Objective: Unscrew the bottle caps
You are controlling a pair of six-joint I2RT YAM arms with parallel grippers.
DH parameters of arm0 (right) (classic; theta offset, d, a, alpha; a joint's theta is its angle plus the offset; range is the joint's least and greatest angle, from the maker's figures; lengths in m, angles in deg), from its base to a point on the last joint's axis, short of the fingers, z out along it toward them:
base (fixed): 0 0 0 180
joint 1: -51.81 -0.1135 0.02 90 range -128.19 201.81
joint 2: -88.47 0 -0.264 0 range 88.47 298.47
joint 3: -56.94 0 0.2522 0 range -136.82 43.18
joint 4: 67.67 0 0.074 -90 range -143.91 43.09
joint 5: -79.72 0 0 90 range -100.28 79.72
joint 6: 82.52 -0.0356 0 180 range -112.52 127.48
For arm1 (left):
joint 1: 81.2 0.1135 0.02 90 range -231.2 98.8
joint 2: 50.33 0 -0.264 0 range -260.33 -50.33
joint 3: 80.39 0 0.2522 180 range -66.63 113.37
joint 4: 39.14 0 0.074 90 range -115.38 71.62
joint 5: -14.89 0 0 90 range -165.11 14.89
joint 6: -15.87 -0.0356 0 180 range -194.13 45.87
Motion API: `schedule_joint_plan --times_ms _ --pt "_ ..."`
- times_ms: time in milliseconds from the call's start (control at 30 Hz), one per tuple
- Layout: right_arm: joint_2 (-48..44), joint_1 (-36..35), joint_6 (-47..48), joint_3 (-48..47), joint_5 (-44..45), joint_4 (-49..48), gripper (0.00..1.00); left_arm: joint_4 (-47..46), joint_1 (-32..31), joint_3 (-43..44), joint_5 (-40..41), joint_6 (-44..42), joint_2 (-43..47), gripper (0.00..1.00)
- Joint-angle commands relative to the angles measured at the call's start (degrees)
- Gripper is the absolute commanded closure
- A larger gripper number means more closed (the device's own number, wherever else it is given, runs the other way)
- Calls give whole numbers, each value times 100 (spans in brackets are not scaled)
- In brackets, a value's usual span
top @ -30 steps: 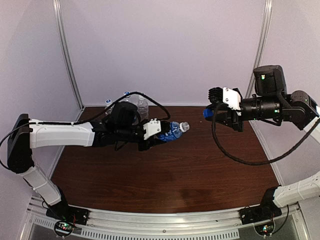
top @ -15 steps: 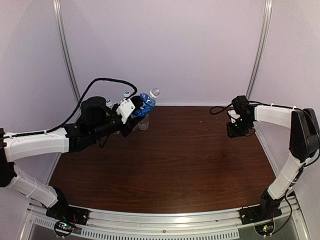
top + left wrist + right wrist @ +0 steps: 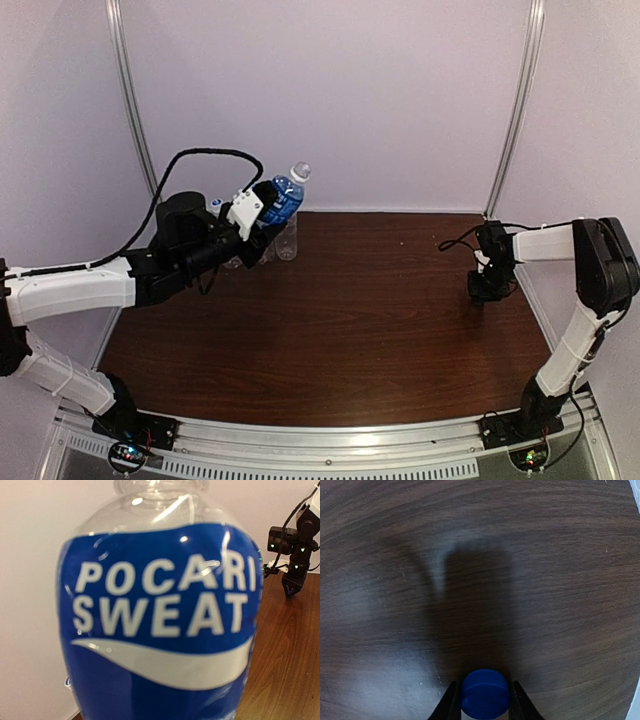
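My left gripper (image 3: 270, 210) is shut on the blue-label bottle (image 3: 284, 196) and holds it tilted above the back-left of the table; its neck (image 3: 300, 172) is bare. In the left wrist view the bottle (image 3: 160, 625) fills the frame, and the fingers are hidden behind it. My right gripper (image 3: 486, 292) points down at the table's right side, shut on the dark blue cap (image 3: 485, 694), which sits just above the wood. A clear bottle (image 3: 287, 238) stands behind the left gripper. The other bottles and caps are mostly hidden by the left arm.
The brown wooden table (image 3: 350, 320) is ringed by pale walls with metal corner posts (image 3: 512, 110). The right arm (image 3: 295, 545) shows at the far right of the left wrist view. A black cable (image 3: 200, 160) loops over the left arm.
The left arm swung the bottle from the table's middle up and back to the back-left corner. The right arm moved right and lowered the blue cap close to the table.
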Motion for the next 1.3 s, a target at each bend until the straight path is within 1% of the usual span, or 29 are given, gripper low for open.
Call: schedule_joint_plan --times_ms 0,67,167,200,233,333,400,433,500,567,600,633,667,700,733,767,800,900,1000,1067,1167,1233,1267 --pt "83 23 -136 35 70 -198 71 -382 10 6 -134 154 -32 62" --pt "82 23 -123 37 88 -168 54 -399 9 5 -196 192 -27 62" --pt "25 23 -83 -24 114 -12 19 -402 9 27 -339 256 -50 62" --pt "-28 23 -55 -68 115 65 4 -399 9 42 -405 298 -61 62" --pt "-108 23 -46 -120 122 142 1 -389 13 57 -471 317 -66 62" --pt "-506 -17 71 -396 63 427 0 -383 9 118 -897 394 -132 62" --pt "-969 -192 255 -682 -106 539 0 -427 9 164 -1264 462 -192 62" --pt "-1246 -362 458 -815 -376 490 0 -447 9 201 -1440 505 -239 62" --pt "-1958 -916 1028 -994 -883 116 0 -511 9 293 -1752 635 -357 62" --pt "-2667 -1558 1646 -1012 -1947 -600 0 -601 9 398 -2111 761 -493 62" --pt "-2975 -1778 1719 -936 -2679 -1136 0 -669 4 438 -2297 816 -558 62" --pt "-3353 -1949 1545 -735 -3336 -1870 0 -755 1 459 -2474 883 -615 62" --pt "-3497 -2067 1183 -558 -3943 -2673 0 -839 -6 478 -2620 950 -674 62" --pt "-3648 -2147 666 -391 -4358 -3614 0 -927 -11 496 -2742 1011 -718 62" --pt "-3704 -2224 152 -270 -4569 -4420 0 -989 -31 508 -2828 1056 -759 62" --pt "-3663 -2290 -294 -249 -4679 -5237 0 -1028 -58 529 -2868 1074 -794 62" --pt "-3555 -2382 -578 -317 -4711 -5509 0 -1035 -87 562 -2872 1068 -833 62" --pt "-3163 -2801 -910 -604 -4615 -5694 0 -1000 -177 654 -2950 1045 -924 62" --pt "-2882 -3339 -709 -810 -4510 -5635 0 -1070 -246 678 -3002 1045 -980 62" --pt "-2761 -3654 -280 -990 -4291 -5273 0 -1091 -275 690 -3023 1044 -986 62" --pt "-2617 -3916 26 -1153 -4134 -5142 0 -1127 -306 696 -3043 1060 -1018 62" --pt "-2484 -3953 10 -1246 -4056 -5136 3 -1131 -320 696 -3059 1063 -1020 62" --pt "-2402 -3966 10 -1317 -4040 -5081 7 -1131 -324 696 -3066 1053 -1028 62"
